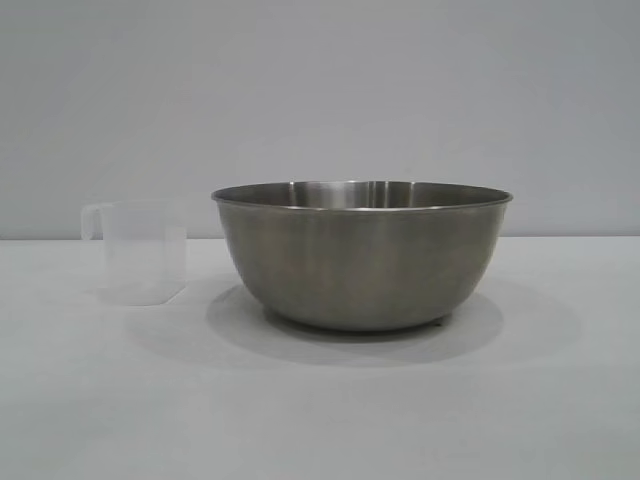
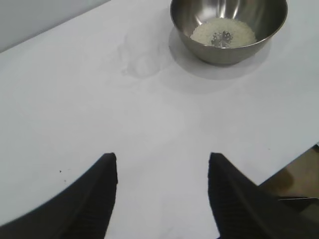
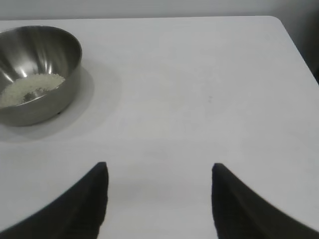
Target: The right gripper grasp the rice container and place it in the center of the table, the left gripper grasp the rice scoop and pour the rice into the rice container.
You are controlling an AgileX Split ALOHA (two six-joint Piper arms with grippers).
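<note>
The rice container (image 1: 362, 255) stands nearest the exterior camera, upright on the table (image 1: 320, 420), a wide brushed-steel bowl. Inside it the rice (image 2: 223, 33) lies as a shallow white layer over the bottom, with a bare patch of steel at its middle. Just beside the bowl, on its left in the exterior view and not touching it, the rice scoop (image 1: 142, 250) stands upright with its handle turned away from the bowl. The left gripper (image 2: 162, 164) hovers over bare tabletop, well apart from both, its jaws spread and holding nothing. The right gripper (image 3: 159, 172) likewise hangs parted and empty, the bowl off to one side.
</note>
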